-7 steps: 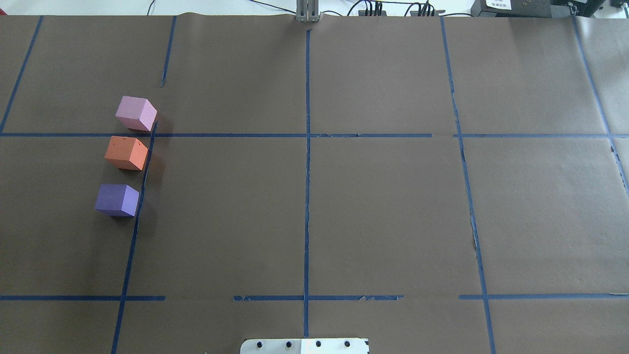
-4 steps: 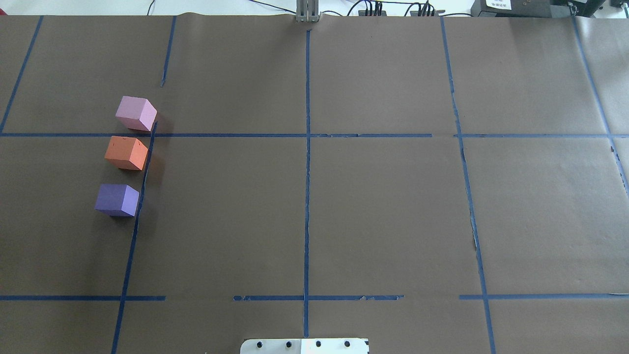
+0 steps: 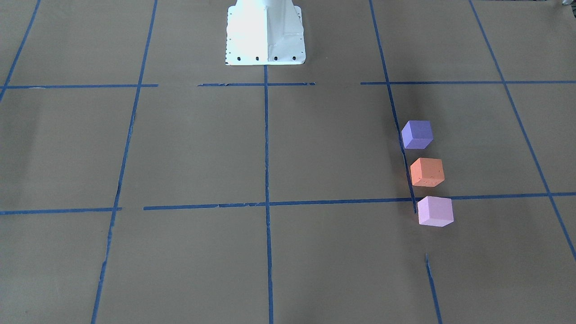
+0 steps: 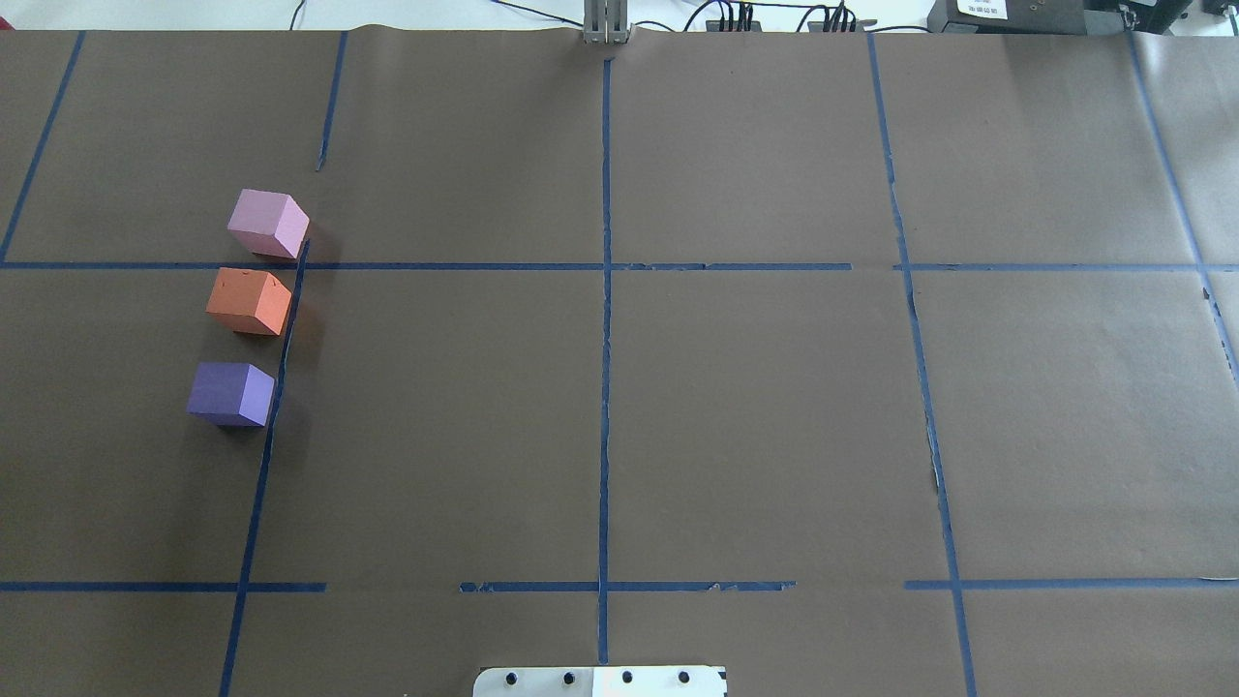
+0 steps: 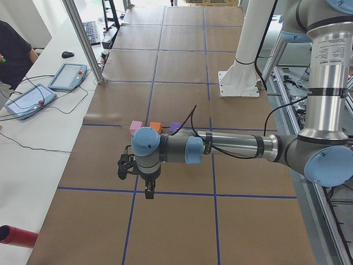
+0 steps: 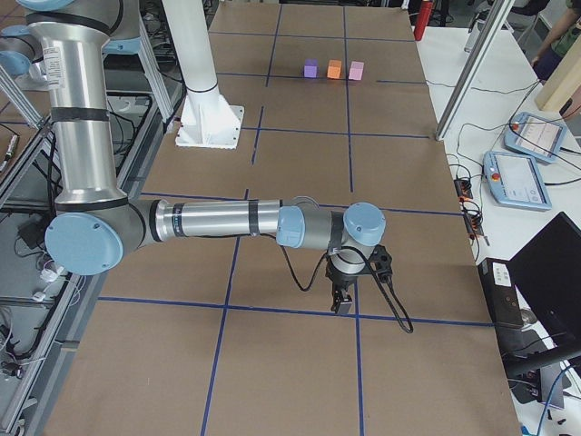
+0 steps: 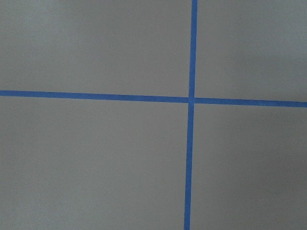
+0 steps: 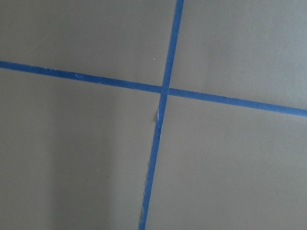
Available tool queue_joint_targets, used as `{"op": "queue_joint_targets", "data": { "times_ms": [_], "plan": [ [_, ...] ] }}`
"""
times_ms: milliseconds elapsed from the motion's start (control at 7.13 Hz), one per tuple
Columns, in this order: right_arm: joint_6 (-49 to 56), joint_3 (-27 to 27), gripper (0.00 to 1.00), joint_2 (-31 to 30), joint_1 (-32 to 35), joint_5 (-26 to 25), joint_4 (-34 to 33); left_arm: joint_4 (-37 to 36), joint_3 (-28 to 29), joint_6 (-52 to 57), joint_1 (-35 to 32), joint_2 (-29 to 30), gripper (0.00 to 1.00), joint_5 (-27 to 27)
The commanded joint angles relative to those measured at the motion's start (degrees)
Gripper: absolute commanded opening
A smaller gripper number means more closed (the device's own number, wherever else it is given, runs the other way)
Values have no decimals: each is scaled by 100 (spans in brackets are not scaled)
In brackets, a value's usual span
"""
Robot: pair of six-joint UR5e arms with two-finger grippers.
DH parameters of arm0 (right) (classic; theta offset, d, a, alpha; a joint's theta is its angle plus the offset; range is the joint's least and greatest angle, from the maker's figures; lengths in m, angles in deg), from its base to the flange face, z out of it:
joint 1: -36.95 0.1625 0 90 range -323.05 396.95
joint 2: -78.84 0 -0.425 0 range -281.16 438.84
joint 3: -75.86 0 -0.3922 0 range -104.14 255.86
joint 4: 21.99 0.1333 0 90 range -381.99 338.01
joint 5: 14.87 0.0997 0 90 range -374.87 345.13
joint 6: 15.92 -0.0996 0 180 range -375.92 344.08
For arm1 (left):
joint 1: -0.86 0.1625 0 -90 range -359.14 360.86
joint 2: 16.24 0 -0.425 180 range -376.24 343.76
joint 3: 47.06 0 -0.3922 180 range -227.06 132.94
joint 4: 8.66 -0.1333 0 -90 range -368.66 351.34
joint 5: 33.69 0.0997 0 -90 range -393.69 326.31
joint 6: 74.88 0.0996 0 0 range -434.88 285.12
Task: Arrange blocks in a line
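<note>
Three cubes stand in a line on the brown paper, on my left side of the table, beside a blue tape line: the pale pink-lilac block (image 4: 268, 224) farthest, the orange block (image 4: 249, 301) in the middle, the dark violet-purple block (image 4: 230, 393) nearest. They also show in the front view: purple (image 3: 417, 134), orange (image 3: 427, 172), pink (image 3: 434, 211). My left gripper (image 5: 148, 190) hangs over the table's left end, away from the blocks. My right gripper (image 6: 343, 304) hangs over the right end. I cannot tell whether either is open or shut. Both wrist views show only tape crosses.
The white robot base plate (image 4: 600, 681) sits at the near middle edge. Blue tape lines (image 4: 605, 387) grid the paper. Teach pendants (image 5: 27, 101) and cables lie on the white bench beyond the far edge. An operator (image 5: 14, 52) stands there.
</note>
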Motion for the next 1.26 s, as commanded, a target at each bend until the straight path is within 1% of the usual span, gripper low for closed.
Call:
{"op": "queue_joint_targets", "data": {
  "times_ms": [0,421,1122],
  "plan": [
    [0,0,100,0,-3,0,0,0,-41,-26,18,28,100,-37],
    [0,0,100,0,-3,0,0,-245,-181,-26,26,28,100,-29],
    [0,0,100,0,-3,0,0,-255,-199,-26,26,37,100,-38]
  ]
}}
